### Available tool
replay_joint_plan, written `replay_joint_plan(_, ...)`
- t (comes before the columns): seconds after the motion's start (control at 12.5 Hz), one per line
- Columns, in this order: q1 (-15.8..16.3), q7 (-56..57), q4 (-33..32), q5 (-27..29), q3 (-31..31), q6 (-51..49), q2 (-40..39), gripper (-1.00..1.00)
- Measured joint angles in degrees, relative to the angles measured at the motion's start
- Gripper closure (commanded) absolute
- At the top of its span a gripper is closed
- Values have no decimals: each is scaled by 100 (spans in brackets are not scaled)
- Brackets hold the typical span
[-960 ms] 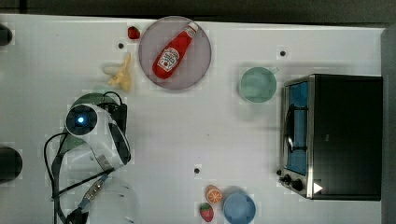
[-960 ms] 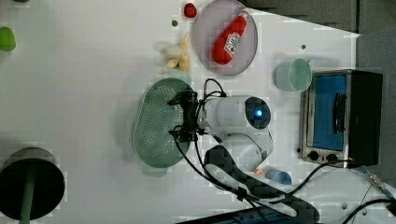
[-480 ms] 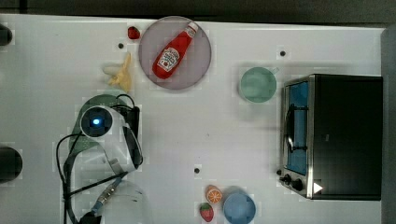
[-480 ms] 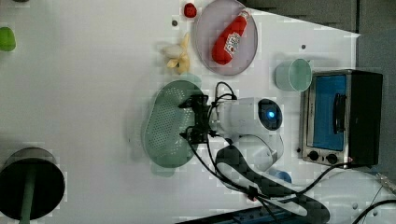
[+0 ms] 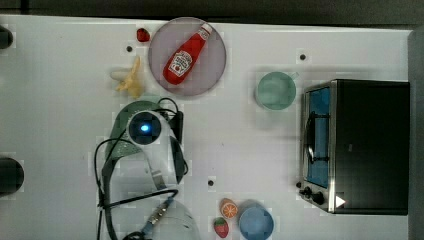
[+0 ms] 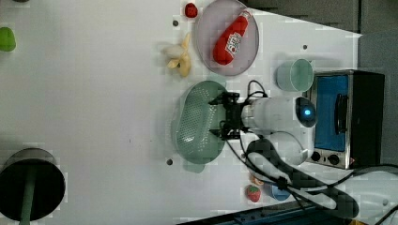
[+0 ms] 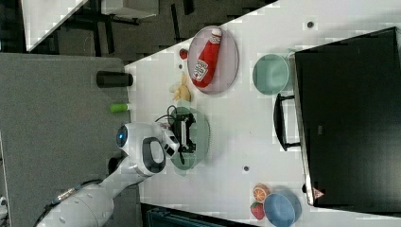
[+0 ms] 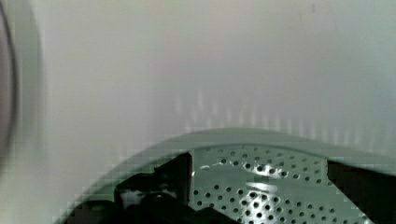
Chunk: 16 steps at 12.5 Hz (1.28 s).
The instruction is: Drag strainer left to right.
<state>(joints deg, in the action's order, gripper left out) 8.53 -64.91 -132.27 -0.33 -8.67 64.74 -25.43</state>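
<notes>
Mint-green strainer (image 6: 197,123) is seen near the banana (image 6: 179,56) with the wide-open gripper (image 6: 225,121) placed inside its basin, so it may be tipped if its wall is pushed too high.

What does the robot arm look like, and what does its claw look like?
The arm is glossy white with rounded segments and a glowing blue light near the wrist. Black cables loop along it. The claw is black and boxy.
</notes>
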Motion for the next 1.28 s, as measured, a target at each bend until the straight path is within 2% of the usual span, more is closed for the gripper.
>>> replay_joint_plan(0.24,-344,649,-78,-17,206,-90,108,-100)
replay_joint_plan(0.48,-389,1318,-347,-17,654,22,200,-100)
replay_joint_plan(0.8,-729,1813,-403,-108,824,50,200,-100)
replay_joint_plan(1.28,-704,2798,-325,-46,1289,106,201,-100)
